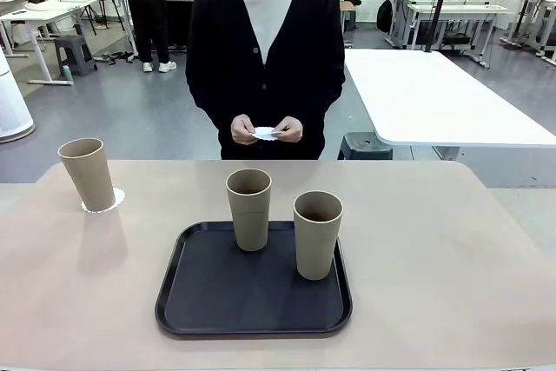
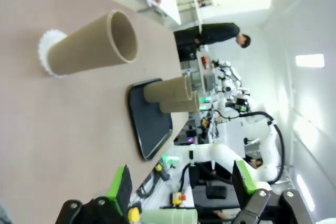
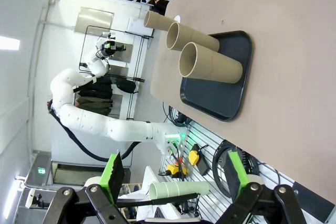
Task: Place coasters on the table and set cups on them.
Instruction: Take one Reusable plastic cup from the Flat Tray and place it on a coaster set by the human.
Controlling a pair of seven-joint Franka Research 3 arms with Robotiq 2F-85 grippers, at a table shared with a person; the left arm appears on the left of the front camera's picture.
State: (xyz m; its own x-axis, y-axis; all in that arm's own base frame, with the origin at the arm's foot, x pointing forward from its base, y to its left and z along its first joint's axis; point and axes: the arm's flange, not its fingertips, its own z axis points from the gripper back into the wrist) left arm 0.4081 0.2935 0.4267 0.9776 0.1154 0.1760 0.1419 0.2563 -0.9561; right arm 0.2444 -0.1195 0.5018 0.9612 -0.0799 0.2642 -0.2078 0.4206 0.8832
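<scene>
Left gripper [image 2: 184,184], jaws wide apart, above table [image 2: 63,140]

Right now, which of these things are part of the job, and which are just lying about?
Part of the job:
- left cup
- coaster under it
- middle cup
- right cup
- white coaster that the person holds
- tan table

Just lying about:
- black tray, which merely carries two cups
- white table behind
- dark stool beside it

Two cups [image 1: 248,210] on tray [image 1: 201,301]; third cup [image 1: 87,174] on coaster [image 1: 116,201].
</scene>
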